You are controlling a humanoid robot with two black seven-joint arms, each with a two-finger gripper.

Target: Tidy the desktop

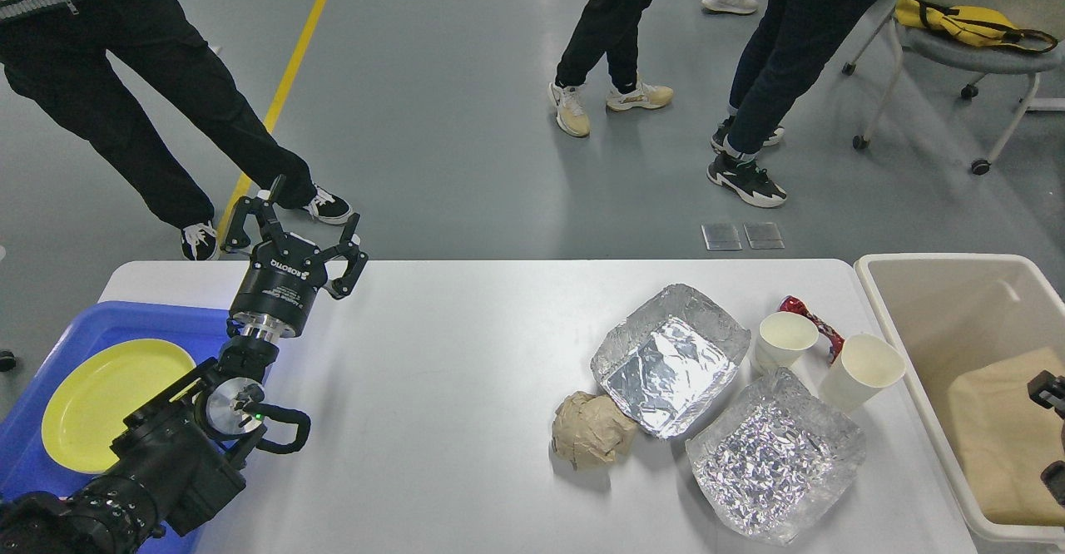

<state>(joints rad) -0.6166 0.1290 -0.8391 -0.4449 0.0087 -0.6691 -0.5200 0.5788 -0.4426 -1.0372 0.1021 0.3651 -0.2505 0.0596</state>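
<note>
Clutter sat bunched at the right end of the white surface (466, 421), beside the beige bin (932, 421), likely for easy dropping: two foil trays (670, 358), two paper cups (786, 339), one crumpled paper wad (592, 431), one red wrapper (811, 314). The left gripper (291, 234) hovered with fingers spread, empty, by the blue tray (125, 321). Right fingers (1050, 389) barely showed; cannot tell their state.

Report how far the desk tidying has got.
Done: a yellow plate lies in the blue tray, and brown paper lies in the beige bin. In hand: nothing; the left end effector is open and empty. Left on the desktop: two foil trays, two paper cups, a crumpled paper ball and a red wrapper.
</note>
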